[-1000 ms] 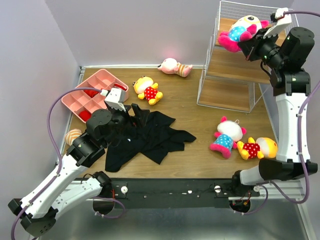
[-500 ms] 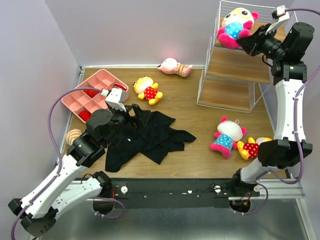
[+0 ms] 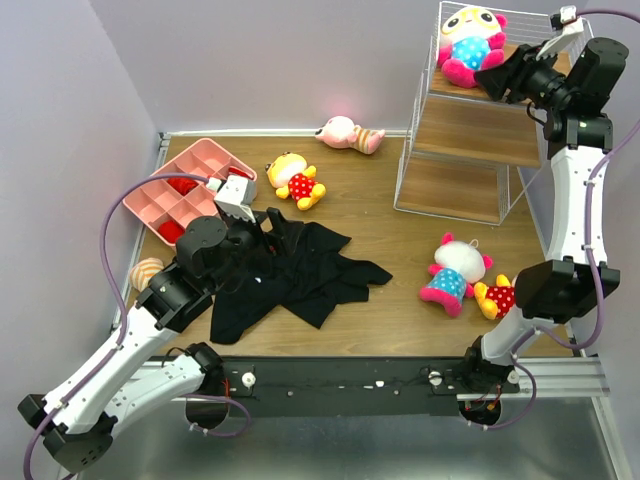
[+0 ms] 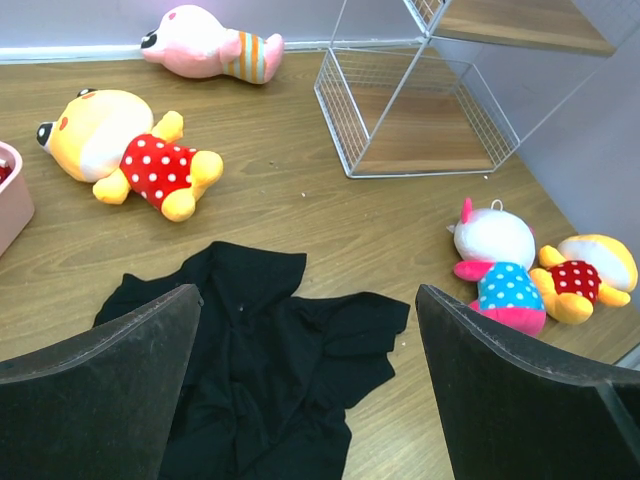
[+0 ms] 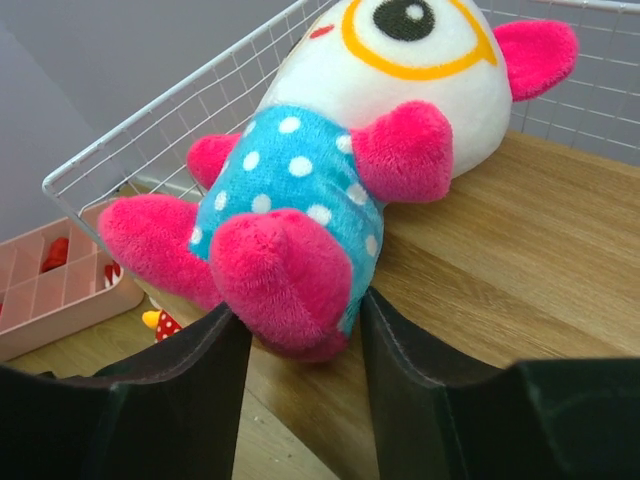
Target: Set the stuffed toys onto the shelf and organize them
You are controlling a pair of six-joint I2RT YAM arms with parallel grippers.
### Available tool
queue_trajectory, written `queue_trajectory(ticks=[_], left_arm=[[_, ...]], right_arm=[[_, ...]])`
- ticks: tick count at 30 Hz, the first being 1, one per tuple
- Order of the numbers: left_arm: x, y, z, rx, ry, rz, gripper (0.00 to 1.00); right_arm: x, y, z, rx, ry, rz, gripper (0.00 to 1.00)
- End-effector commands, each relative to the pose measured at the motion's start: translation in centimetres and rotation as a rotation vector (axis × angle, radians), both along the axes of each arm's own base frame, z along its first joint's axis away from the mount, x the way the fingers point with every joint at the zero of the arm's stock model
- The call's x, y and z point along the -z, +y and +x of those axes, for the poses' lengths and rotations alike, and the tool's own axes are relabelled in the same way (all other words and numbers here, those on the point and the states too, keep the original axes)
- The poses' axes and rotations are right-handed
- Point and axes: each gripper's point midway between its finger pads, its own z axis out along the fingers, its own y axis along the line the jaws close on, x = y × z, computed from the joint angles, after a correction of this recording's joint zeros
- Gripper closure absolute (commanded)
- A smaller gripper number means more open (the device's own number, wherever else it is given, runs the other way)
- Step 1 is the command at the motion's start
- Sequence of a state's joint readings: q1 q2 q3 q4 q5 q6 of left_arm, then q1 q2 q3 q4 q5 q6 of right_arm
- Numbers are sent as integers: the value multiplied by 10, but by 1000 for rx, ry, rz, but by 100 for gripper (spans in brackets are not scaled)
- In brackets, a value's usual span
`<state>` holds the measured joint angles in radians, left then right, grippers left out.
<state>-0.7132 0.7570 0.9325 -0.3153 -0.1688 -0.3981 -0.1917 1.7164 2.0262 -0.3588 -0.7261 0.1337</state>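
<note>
A white-faced stuffed toy (image 3: 468, 45) with a blue dotted body lies on the top board of the shelf (image 3: 470, 150). My right gripper (image 3: 497, 78) is at its feet. In the right wrist view the gripper (image 5: 298, 350) is open, its fingers flanking one pink leg of the toy (image 5: 330, 170). On the table lie a yellow toy (image 3: 295, 180), a pale pink striped toy (image 3: 350, 133), a second blue dotted toy (image 3: 452, 272) and a yellow toy (image 3: 505, 296) partly behind the right arm. My left gripper (image 4: 308, 400) hangs open over the black garment (image 4: 250, 370).
A pink compartment tray (image 3: 170, 205) sits at the back left. The black garment (image 3: 300, 270) is spread across the table's middle front. Another plush (image 3: 147, 271) peeks out at the left edge behind the left arm. The shelf's lower boards hold nothing.
The right gripper carried the blue dotted toy further onto the top board and opened its jaws from shut. The left arm stayed put.
</note>
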Motion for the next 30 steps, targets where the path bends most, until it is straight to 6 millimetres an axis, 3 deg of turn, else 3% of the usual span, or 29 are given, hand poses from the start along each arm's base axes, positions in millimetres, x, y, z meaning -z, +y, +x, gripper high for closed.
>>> queue_trajectory(ticks=[1,5,8,9,12,15,16,17,19,20,23,27,30], left_arm=[[1,-3,2,11,1,-13,1],[4,-3,4,7,6,-6,1],[8,-3,5,5,13,8,1],[9,-3,7,0,18,15,1],[12,-3,9,-4,26,27,1],[13,-4,9,-4,29,29,1],[14,-4,9,-5,30,30,1],[14,-3,10,-8,29,32,1],[15,-2,11,-17,29,37,1],[15,-2,11,-16,30,41,1],[16,0,12,-28,32,46,1],[14,0,11,-24,25,40,1],[15,-1,11,-22,26,41,1]], right_arm=[[-13,-9,-8,70,-4,12,39],[-13,-14,-18,121,5,26,30],[-10,-29,-25,240,43,34,28],[-18,-36,-31,294,41,39,28],[-15,-34,-51,321,101,84,28],[-13,-25,-84,322,133,145,28],[7,-24,-88,334,185,166,28],[-2,-20,-109,341,162,182,28],[14,-19,-126,378,228,243,29],[35,-16,-140,389,276,262,30],[69,-12,-165,412,342,282,34],[116,-12,-215,481,382,294,37],[147,-14,-235,526,439,292,39]])
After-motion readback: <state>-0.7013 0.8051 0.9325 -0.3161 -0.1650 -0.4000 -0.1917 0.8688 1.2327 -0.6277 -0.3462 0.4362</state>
